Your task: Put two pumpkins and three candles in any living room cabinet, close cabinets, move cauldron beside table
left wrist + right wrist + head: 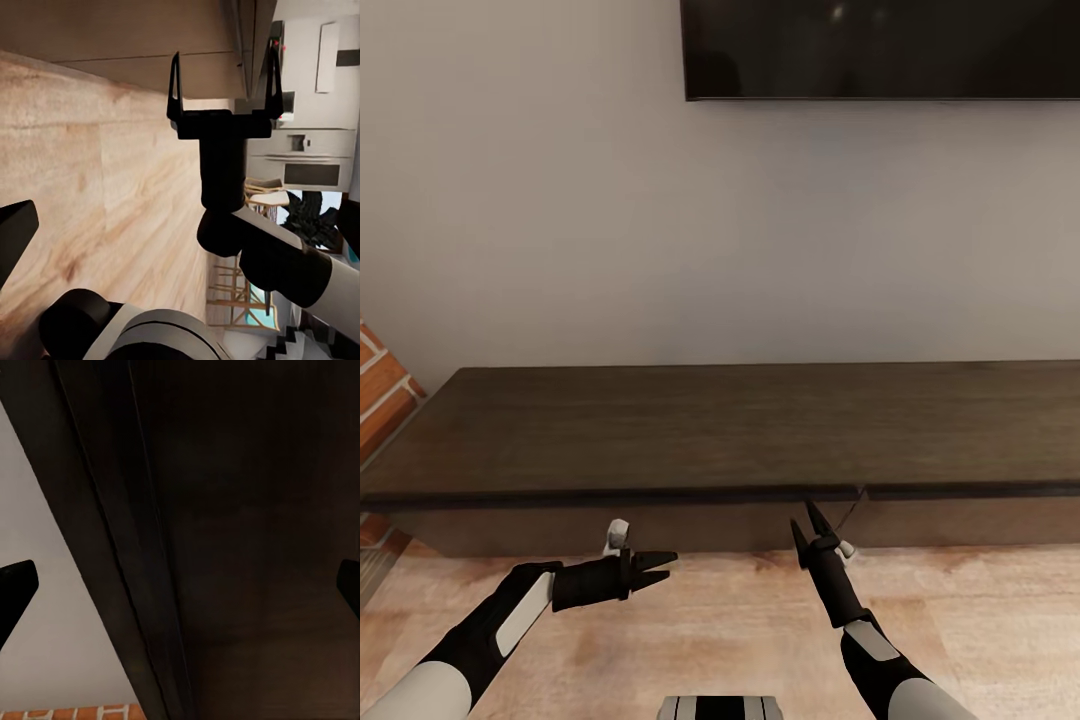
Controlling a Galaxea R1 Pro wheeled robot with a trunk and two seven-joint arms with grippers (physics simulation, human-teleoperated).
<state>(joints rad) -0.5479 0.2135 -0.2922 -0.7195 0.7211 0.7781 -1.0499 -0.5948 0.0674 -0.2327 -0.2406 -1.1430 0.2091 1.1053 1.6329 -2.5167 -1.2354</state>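
Note:
The cabinet (660,430) is a long, low, dark-brown unit against the pale wall, with its fronts looking shut and a thin seam near its front edge. My right gripper (806,521) is open and points up at the cabinet's front just below the top's lip, left of that seam. It also appears in the left wrist view as the right gripper (225,82), with both fingers spread before the cabinet front (112,30). In the right wrist view the dark cabinet (247,547) is very close. My left gripper (657,567) is open and empty, low over the floor, pointing right. The pumpkins, candles and cauldron are out of view.
A black TV (880,50) hangs on the wall above the cabinet. Red brickwork (382,390) stands at the cabinet's left end. Light wooden floor (710,620) runs in front of the unit. A kitchen oven (304,161) and chairs (262,199) appear far off.

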